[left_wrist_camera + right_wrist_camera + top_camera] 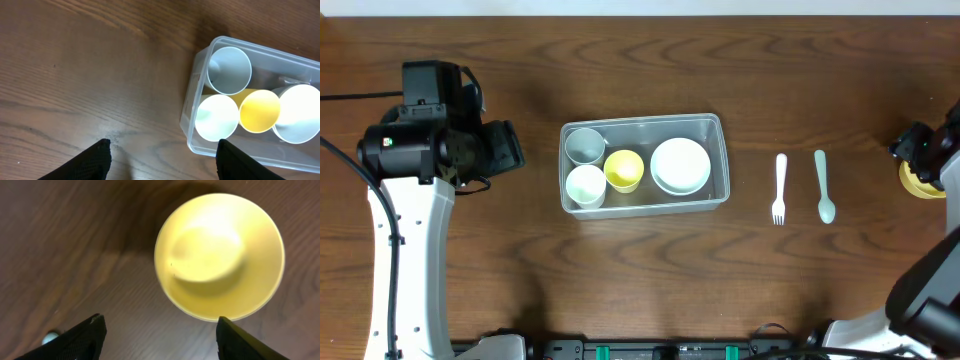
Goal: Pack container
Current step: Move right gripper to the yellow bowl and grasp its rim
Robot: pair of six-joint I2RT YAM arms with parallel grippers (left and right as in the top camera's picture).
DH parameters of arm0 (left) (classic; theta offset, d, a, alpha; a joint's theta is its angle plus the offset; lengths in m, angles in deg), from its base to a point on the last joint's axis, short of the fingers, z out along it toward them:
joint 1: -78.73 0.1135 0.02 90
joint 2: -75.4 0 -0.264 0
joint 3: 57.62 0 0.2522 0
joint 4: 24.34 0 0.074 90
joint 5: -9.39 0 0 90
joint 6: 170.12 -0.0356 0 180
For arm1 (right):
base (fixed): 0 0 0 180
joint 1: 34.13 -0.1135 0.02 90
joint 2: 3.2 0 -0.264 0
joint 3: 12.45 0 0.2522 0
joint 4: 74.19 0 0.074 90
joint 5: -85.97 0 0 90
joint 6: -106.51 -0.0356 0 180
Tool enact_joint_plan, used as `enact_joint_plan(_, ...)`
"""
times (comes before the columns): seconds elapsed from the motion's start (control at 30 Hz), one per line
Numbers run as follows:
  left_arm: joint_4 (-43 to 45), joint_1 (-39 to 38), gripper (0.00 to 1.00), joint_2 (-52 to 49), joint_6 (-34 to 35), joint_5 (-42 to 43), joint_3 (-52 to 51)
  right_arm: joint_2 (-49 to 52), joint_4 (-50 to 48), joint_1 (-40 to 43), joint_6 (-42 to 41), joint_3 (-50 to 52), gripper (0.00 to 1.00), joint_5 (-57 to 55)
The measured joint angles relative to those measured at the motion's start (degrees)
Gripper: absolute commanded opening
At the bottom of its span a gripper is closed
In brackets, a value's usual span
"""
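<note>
The clear rectangular container (720, 125) sits mid-table and holds a grey cup (584, 145), a white cup (586, 185), a yellow cup (624, 170) and a white bowl (680, 165). The left wrist view shows its end (187, 107) with the cups inside. My left gripper (162, 150) is open and empty over bare table, left of the container. My right gripper (160, 327) is open and empty, just above a yellow bowl (220, 255) at the table's right edge (918, 182). A white fork (780, 187) and a pale green spoon (824, 185) lie right of the container.
The left arm's body (420, 140) stands at the left of the dark wooden table. The right arm (935, 150) hangs over the right edge. A pale green bit of the spoon shows at the lower left of the right wrist view (50, 338).
</note>
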Motion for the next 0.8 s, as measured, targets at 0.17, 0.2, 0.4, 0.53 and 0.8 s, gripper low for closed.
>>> enact_joint_plan(0.17,-0.11,0.00,0.68,0.00,0.02,0.00,0.00,5.11,-3.15,0.66,2.29,0.00,0.73,0.48)
enact_joint_plan(0.2,-0.11,0.00,0.68,0.00,0.02,0.00,0.00,6.21,-3.54,0.76,2.73,0.00,0.73,0.50)
enact_joint_plan(0.4,-0.11,0.00,0.68,0.00,0.02,0.00,0.00,11.50,-5.03,0.83,5.55,0.02,0.62,0.87)
enact_joint_plan(0.53,-0.11,0.00,0.68,0.00,0.02,0.00,0.00,12.68,-5.73,1.03,6.78,0.04,0.29,1.11)
enact_joint_plan(0.8,-0.11,0.00,0.68,0.00,0.02,0.00,0.00,13.14,-6.05,1.25,7.41,0.07,0.04,1.03)
